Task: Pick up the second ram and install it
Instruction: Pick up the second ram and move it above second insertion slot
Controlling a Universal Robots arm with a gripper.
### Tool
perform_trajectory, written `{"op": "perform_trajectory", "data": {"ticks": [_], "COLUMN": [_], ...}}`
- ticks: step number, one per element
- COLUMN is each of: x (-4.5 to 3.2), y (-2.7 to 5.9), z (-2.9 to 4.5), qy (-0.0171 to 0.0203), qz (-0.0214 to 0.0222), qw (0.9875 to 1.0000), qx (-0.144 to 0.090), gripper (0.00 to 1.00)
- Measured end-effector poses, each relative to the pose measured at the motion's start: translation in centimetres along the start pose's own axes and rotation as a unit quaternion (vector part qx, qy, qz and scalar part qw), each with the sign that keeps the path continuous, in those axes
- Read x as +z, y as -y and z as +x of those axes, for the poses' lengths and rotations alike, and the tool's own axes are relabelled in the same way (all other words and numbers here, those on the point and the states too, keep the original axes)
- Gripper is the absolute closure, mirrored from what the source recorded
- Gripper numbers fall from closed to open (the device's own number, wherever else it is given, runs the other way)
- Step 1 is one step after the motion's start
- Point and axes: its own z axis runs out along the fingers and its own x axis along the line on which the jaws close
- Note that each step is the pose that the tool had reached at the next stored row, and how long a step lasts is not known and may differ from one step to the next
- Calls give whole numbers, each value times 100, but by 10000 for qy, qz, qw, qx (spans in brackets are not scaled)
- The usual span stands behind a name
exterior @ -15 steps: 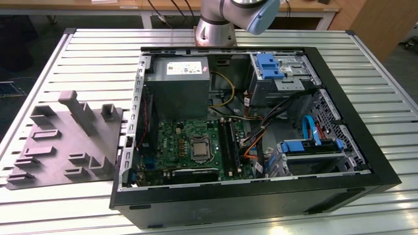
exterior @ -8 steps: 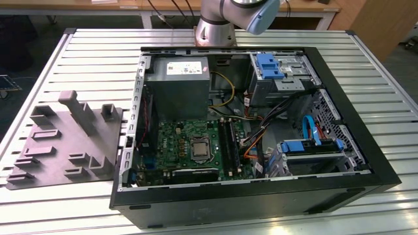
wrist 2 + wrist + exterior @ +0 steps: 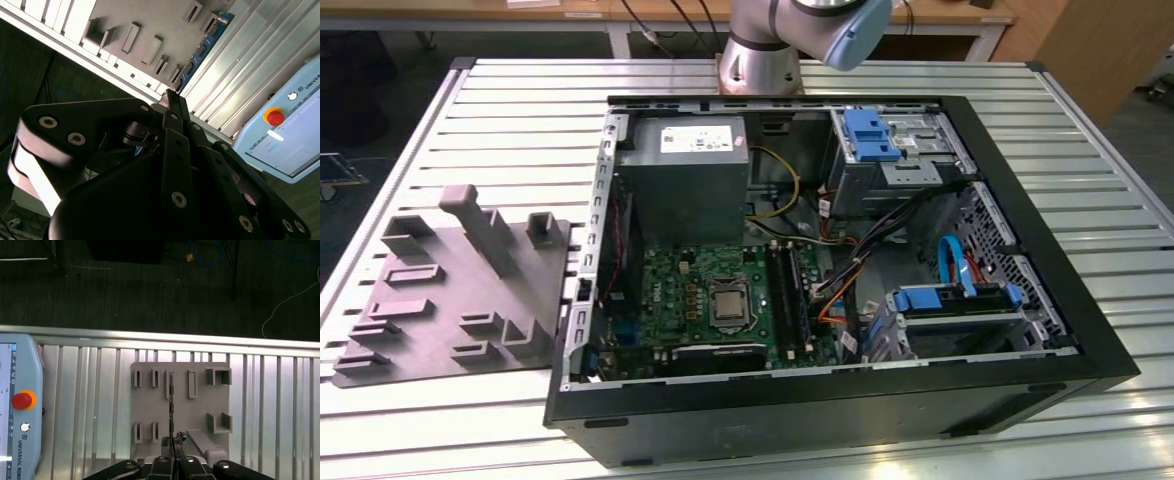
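Blue second ram point(image 3: 202, 52), w/in end effector point(image 3: 172, 441) (clamped)

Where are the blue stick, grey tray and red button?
second ram point(image 3: 204, 49), second wrist view, blue face mid-length
grey tray point(image 3: 196, 412), first wrist view, bare flat part
red button point(image 3: 22, 400), first wrist view, cap's centre

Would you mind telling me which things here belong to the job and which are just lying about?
Job in hand: second ram, held in the gripper; open computer case; its motherboard.
Just lying about: grey moulded tray; teach pendant.
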Motion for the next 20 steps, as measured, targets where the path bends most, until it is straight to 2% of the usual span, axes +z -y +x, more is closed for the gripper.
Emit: {"op": "perform_trajectory", "data": {"ticks": [20], "x": [-10], "y": [233], "z": [6], "qy": [0], "qz": [0], "qw": [10000], "qx": [0], "gripper": [89]}}
